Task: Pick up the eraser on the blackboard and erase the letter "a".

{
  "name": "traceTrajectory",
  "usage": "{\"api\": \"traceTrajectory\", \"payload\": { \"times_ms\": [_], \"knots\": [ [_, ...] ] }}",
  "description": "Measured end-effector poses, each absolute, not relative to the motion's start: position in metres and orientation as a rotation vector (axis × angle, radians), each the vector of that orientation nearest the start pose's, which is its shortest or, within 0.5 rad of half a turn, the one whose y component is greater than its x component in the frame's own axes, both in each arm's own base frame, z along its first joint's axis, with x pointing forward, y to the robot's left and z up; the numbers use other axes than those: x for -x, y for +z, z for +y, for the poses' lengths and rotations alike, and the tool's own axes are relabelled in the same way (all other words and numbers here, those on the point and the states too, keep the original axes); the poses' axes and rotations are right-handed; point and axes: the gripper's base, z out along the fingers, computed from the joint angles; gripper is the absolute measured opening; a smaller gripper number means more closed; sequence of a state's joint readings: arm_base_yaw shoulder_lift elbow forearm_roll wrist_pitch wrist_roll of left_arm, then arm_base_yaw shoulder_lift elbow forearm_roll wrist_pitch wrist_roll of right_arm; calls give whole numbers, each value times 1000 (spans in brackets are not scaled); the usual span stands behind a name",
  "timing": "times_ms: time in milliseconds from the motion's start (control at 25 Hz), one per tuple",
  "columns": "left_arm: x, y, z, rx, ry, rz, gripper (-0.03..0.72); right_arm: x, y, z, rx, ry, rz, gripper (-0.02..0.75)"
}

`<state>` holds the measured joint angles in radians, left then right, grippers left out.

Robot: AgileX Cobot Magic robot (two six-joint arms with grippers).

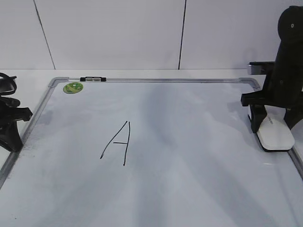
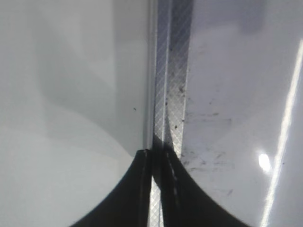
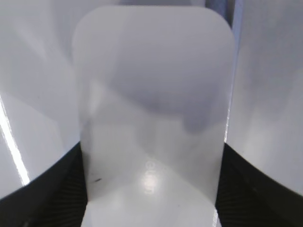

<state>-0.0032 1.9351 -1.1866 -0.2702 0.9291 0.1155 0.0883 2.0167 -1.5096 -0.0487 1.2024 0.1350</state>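
At blackboard right edge, right claw clamps eraser (arm upright); left claw closed, empty.

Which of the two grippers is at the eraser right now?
The right gripper, at the blackboard's right edge, its jaws flanking the white eraser. The left gripper sits closed over the board's left frame, holding nothing.
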Motion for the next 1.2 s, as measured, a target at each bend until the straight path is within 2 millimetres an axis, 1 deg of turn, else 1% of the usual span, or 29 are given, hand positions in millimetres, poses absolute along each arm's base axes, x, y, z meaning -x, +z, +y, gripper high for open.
{"api": "traceTrajectory", "payload": {
  "times_ms": [1200],
  "knots": [
    [-349, 148, -21, 72, -347, 3120, 16, -391, 188, 30, -39, -76, 3158, 559]
  ]
}}
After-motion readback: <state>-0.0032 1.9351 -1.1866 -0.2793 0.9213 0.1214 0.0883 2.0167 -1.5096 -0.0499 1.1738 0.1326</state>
